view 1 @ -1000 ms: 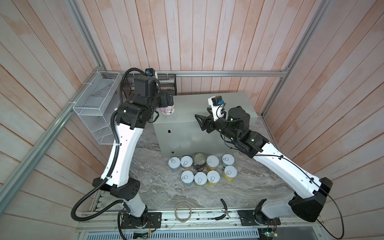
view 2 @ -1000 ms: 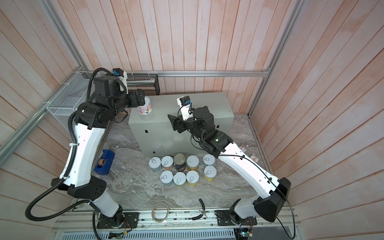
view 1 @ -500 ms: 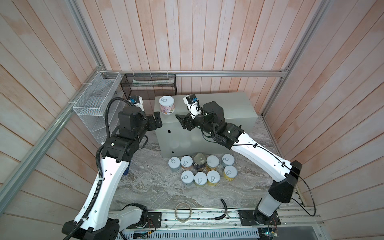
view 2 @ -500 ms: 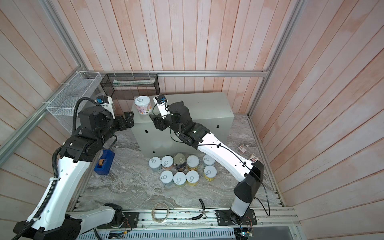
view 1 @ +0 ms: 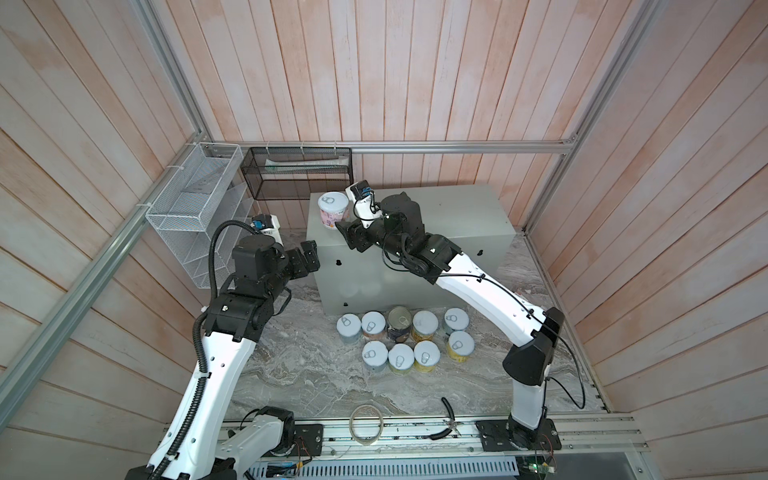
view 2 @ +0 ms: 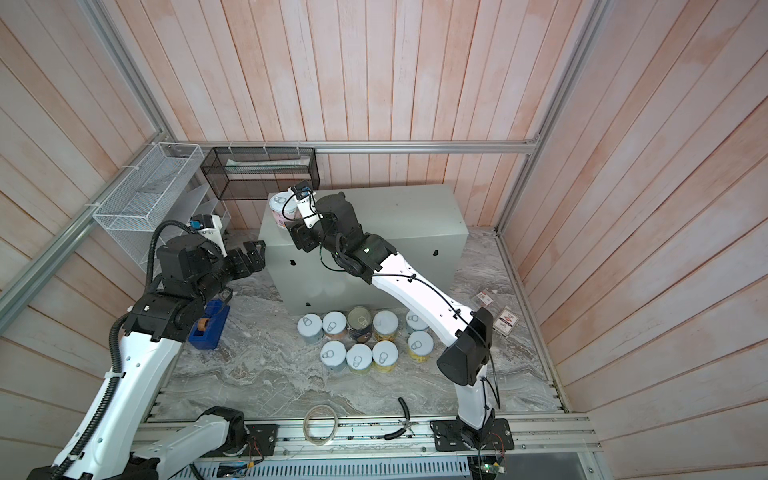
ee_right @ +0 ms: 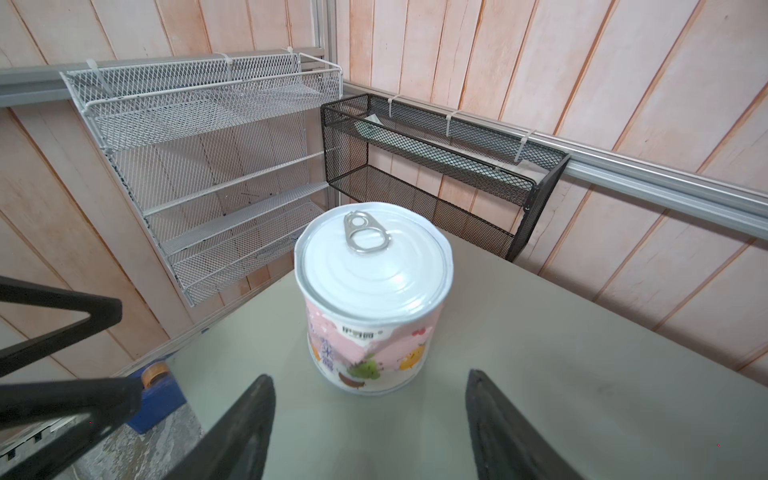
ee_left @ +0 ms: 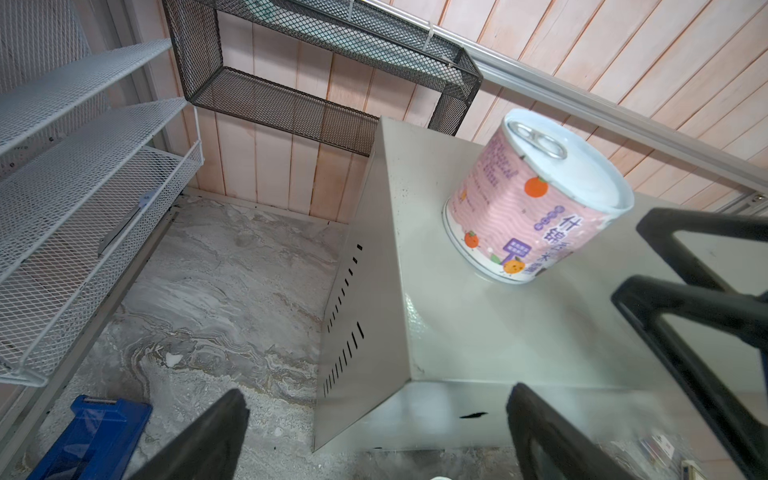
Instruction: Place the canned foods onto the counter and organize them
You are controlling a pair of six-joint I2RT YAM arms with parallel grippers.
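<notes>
Pink can (view 1: 333,210) on counter (view 1: 457,212), mesh shelf (view 1: 297,174) behind; left gripper (view 1: 307,259), right gripper (view 1: 347,235) spread, apparently clear of can

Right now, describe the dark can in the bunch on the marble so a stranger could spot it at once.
Find the grey-green metal counter by the back wall; nine cans stand clustered on the marble surface before it. In the row nearest the counter, the navy can is the middle one: taller than its pastel neighbours, with a dull metal lid.
</notes>
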